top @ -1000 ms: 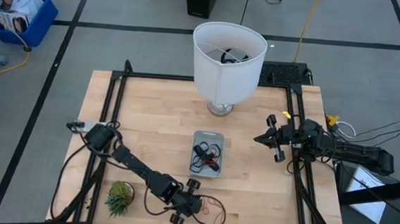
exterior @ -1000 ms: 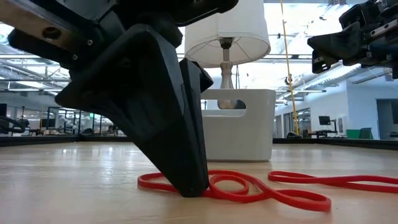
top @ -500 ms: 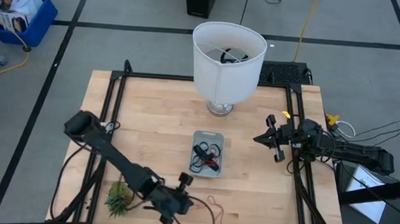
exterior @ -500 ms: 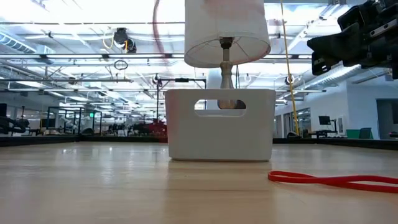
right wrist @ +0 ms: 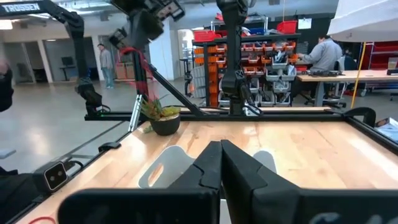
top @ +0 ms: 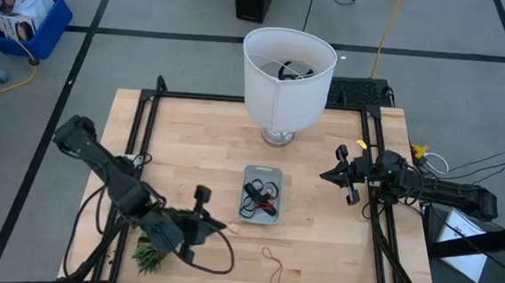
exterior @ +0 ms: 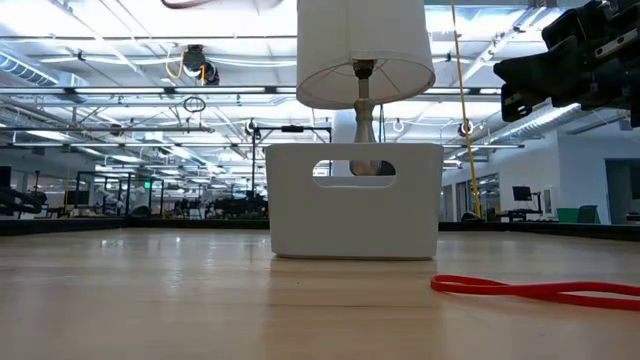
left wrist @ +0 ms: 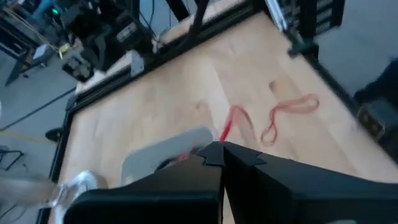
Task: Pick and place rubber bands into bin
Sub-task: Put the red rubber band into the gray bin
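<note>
Red-orange rubber band (top: 272,262) flat on bench (top: 199,138) near front edge, long axis slanting from bin side toward front-right corner. Second red band (left wrist: 231,123) pinched in pressed-together left pincer (top: 212,223), dangling from tips. Since half second ago, left pincer lifted from front edge, moved back-left; lies left of bin (top: 262,194). Right pincer (top: 328,175) near right edge, pressed together, unmoved.
</note>
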Controlling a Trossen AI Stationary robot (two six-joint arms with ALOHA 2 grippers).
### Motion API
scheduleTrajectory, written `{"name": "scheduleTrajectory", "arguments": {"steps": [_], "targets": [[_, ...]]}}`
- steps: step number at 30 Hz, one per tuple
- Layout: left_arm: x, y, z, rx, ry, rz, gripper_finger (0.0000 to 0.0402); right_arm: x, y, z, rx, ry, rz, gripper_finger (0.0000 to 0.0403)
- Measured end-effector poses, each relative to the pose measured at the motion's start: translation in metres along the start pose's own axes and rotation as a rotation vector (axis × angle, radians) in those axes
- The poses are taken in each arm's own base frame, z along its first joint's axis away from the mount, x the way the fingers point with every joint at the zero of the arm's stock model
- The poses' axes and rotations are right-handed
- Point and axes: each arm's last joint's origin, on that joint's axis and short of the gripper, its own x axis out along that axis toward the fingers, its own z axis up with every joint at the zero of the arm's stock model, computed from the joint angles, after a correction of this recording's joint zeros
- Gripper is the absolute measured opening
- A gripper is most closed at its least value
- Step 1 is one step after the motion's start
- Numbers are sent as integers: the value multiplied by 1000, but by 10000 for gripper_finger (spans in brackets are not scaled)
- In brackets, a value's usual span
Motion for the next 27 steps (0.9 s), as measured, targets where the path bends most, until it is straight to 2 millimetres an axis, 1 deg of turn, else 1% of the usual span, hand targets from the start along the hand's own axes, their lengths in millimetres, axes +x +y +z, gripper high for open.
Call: {"name": "scheduleTrajectory", "arguments": {"steps": [4, 6, 8, 10, 12, 16, 19, 23, 27], "targets": [[-6, 11, -23, -13, 30, 89, 0, 0, 0, 0, 2, 0, 0, 1], [-9, 17, -40, -46, 27, 137, 0, 0, 0, -1, 5, 5, 0, 1], [-10, 20, -60, -84, -5, 149, 0, 0, 0, -1, 5, 6, -1, 1], [-12, 23, -81, -121, -60, 144, 0, 0, 0, -1, 6, 7, 0, 1], [-15, 26, -97, -161, -152, 148, 0, 0, 0, -1, 6, 7, 0, 1], [-18, 27, -135, -186, -305, 121, 0, 0, 0, -1, 6, 7, 0, 1], [-21, 30, -162, -221, -406, 144, 0, 0, 0, -1, 6, 7, 0, 1], [-20, 30, -200, -271, -467, 161, 0, 0, 0, -1, 6, 8, 0, 1], [-18, 28, -226, -327, -525, 179, 0, 0, 0, -1, 6, 8, -1, 1]]}}
